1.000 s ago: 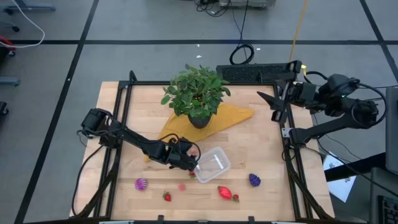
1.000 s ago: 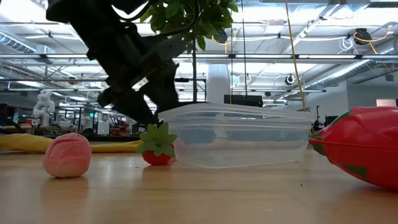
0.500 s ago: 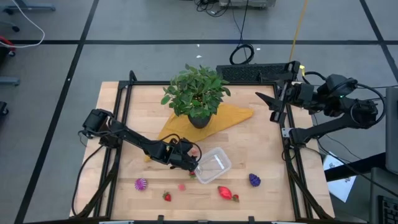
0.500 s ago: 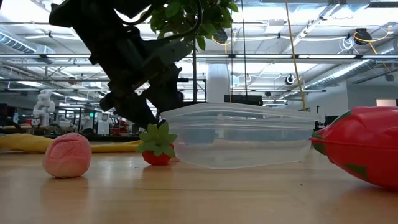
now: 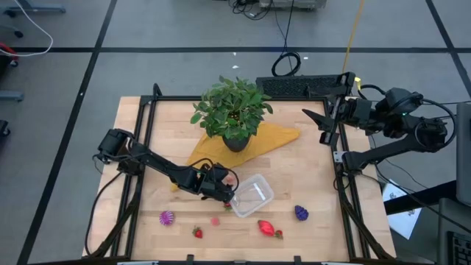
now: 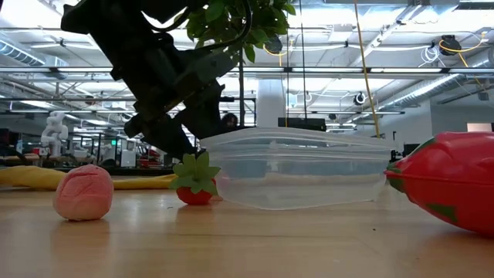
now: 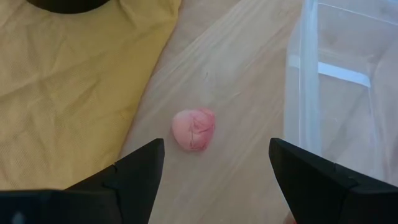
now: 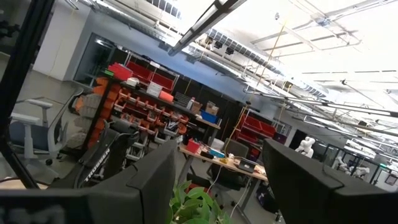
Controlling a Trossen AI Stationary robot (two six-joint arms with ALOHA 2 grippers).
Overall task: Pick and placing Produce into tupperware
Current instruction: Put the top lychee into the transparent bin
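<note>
The clear tupperware [image 5: 252, 195] stands on the wooden table near its front middle. My left gripper [image 5: 227, 185] hovers open at the tupperware's left end. Its two fingers straddle a pink round piece [image 7: 194, 129] on the table beside the see-through wall [image 7: 305, 93], without touching the piece. More produce lies along the front: a small strawberry [image 6: 194, 184], a pink piece [image 6: 83, 191], a purple knobbly piece [image 5: 168, 217], a strawberry [image 5: 197, 232], a big red piece [image 5: 268, 229] and a purple piece [image 5: 301, 213]. My right gripper [image 5: 315, 116] waits open, raised at the far right.
A leafy potted plant [image 5: 232, 110] stands on a yellow cloth [image 5: 276, 138] at the table's far middle; the cloth's edge [image 7: 68, 81] reaches close to my left gripper. Black frame rails [image 5: 342, 184] run along the table's sides. Bare wood lies between the tupperware and the right rail.
</note>
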